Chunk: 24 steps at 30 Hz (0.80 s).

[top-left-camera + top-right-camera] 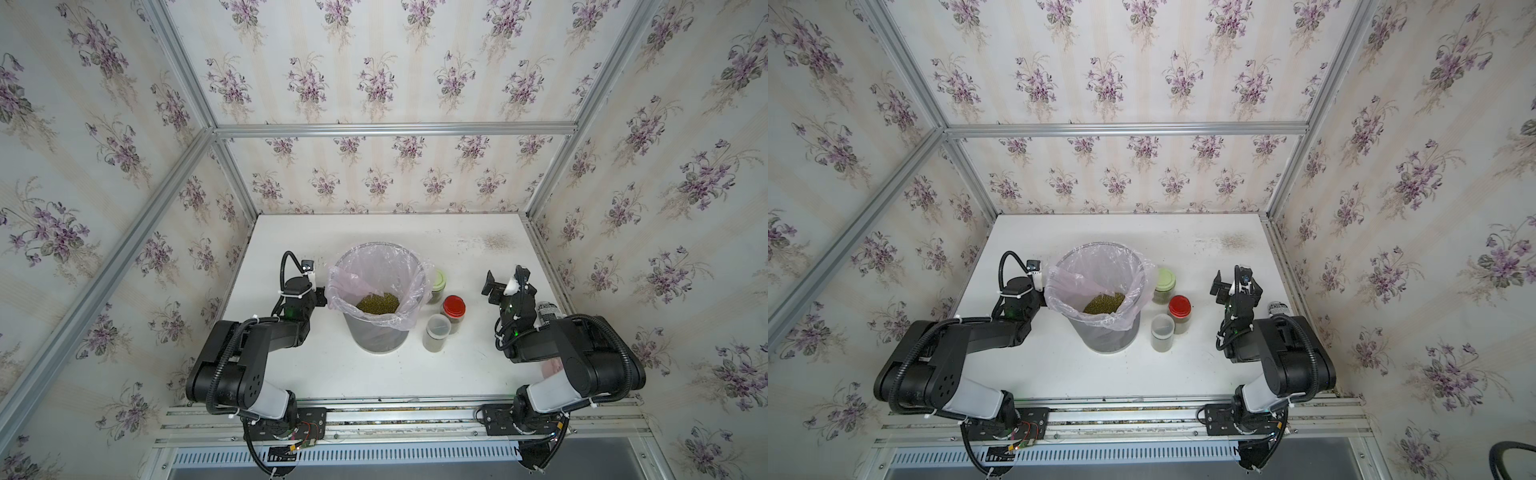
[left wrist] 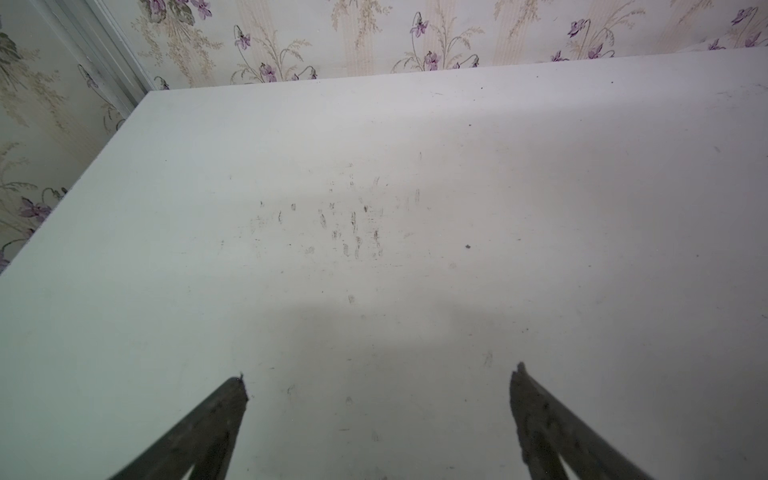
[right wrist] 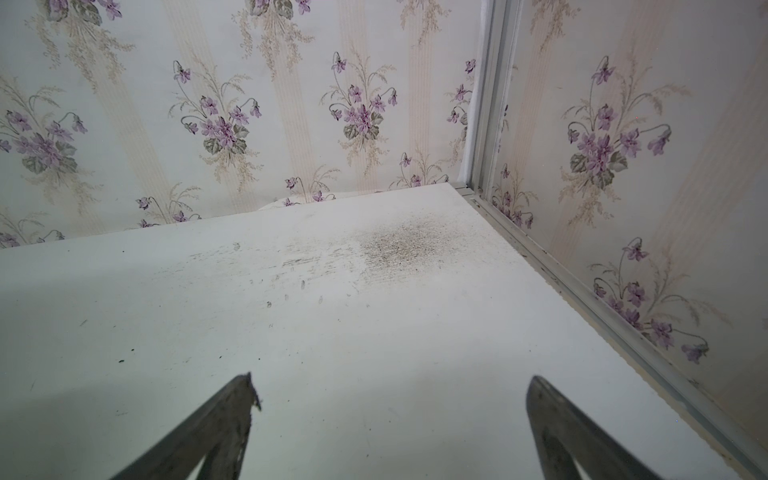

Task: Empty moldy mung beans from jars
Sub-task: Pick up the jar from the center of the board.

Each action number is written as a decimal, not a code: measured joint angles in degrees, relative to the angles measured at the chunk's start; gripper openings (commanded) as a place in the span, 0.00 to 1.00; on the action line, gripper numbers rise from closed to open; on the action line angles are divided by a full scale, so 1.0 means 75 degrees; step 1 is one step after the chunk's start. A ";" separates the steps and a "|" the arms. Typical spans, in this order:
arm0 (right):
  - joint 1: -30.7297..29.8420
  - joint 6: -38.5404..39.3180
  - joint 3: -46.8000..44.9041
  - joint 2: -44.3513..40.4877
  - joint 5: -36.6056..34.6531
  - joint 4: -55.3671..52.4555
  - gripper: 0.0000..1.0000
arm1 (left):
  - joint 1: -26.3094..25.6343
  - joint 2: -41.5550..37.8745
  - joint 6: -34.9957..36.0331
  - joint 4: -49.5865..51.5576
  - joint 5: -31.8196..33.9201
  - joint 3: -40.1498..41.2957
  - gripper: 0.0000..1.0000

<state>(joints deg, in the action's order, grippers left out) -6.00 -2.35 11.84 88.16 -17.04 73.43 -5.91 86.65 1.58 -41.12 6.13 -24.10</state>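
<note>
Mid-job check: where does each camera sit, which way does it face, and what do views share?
Top views: high over the front edge, looking down at table, bin, jars; left arm and right arm show.
Left wrist: on the left arm, facing bare table toward the back-left corner; open left pincer shows.
Right wrist: on the right arm, facing the stain near the back-right corner; open right pincer shows.
Shared: the stain shows in both top views.

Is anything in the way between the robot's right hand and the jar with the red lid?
No, nothing visible. The right hand is open and empty, and in a top view only bare table lies between it and the red-lid jar.
</note>
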 measured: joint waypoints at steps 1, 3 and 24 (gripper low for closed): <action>0.0000 0.0000 0.0000 0.0000 0.0000 0.0000 1.00 | 0.0000 0.0000 0.0000 0.0000 0.0000 0.0000 0.99; 0.0000 0.0000 -0.0009 0.0000 0.0000 0.0000 1.00 | -0.0003 0.0000 0.0000 0.0000 0.0000 0.0000 0.99; -0.0003 -0.0029 0.0087 -0.0192 -0.0207 -0.0201 1.00 | -0.0009 -0.2789 -0.0927 0.2250 0.1912 -0.0536 0.99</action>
<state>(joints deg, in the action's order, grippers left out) -6.02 -2.57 12.49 86.72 -18.59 71.92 -5.98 65.73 -5.37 -24.25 20.47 -28.12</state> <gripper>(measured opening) 0.998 0.993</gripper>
